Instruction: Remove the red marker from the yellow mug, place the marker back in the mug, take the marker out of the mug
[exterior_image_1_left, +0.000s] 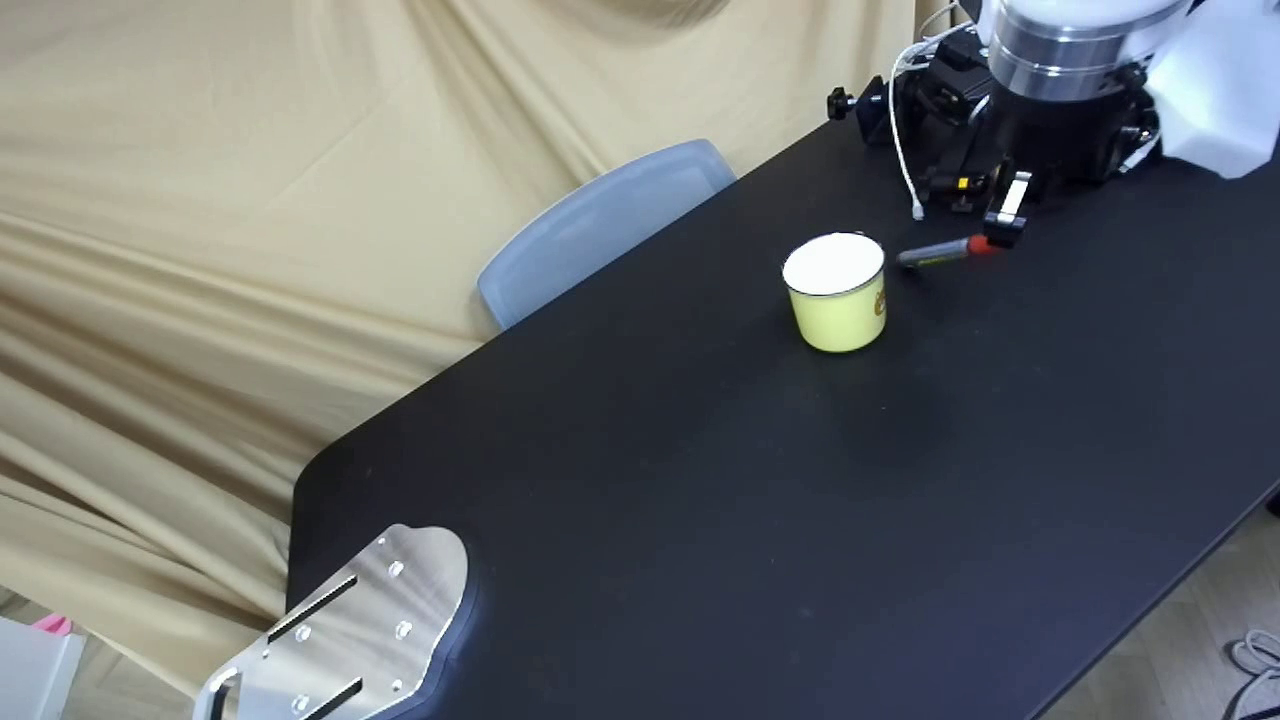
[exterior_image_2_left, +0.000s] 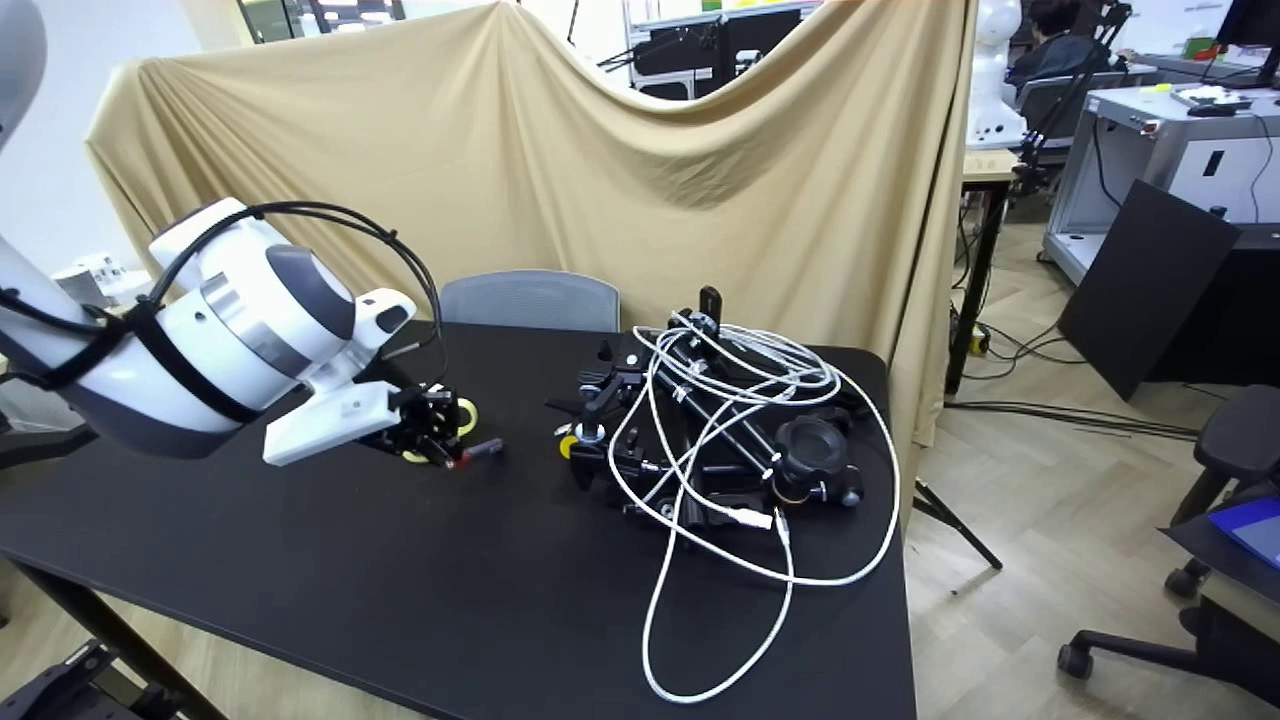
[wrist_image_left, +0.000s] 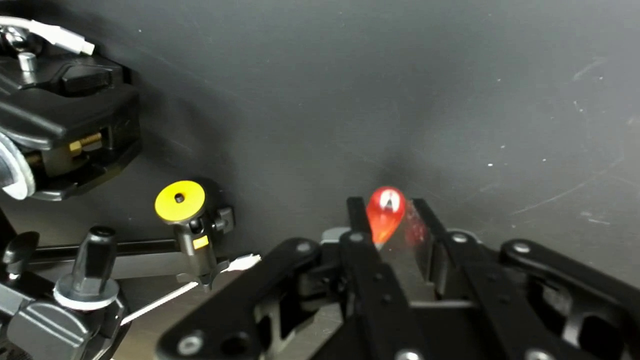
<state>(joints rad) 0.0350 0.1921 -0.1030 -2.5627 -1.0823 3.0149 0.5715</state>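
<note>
The yellow mug (exterior_image_1_left: 838, 315) stands upright on the black table in an exterior view, with its white inside facing up and nothing sticking out of it. In an exterior view the mug (exterior_image_2_left: 467, 416) is mostly hidden behind the gripper. My gripper (exterior_image_1_left: 1003, 228) is partly open around the red end of the red marker (exterior_image_1_left: 940, 253). The marker lies roughly level beside the mug, outside it, with its grey end toward the mug. In the wrist view the marker's red end (wrist_image_left: 387, 207) sits between the fingertips of the gripper (wrist_image_left: 389, 215); the mug is out of view there.
Black clamps and stands with a coiled white cable (exterior_image_2_left: 700, 400) lie on the table near the gripper. A yellow-topped clamp screw (wrist_image_left: 180, 201) shows in the wrist view. A metal plate (exterior_image_1_left: 370, 610) is at the table's far end. A grey chair (exterior_image_1_left: 610, 225) stands against the edge.
</note>
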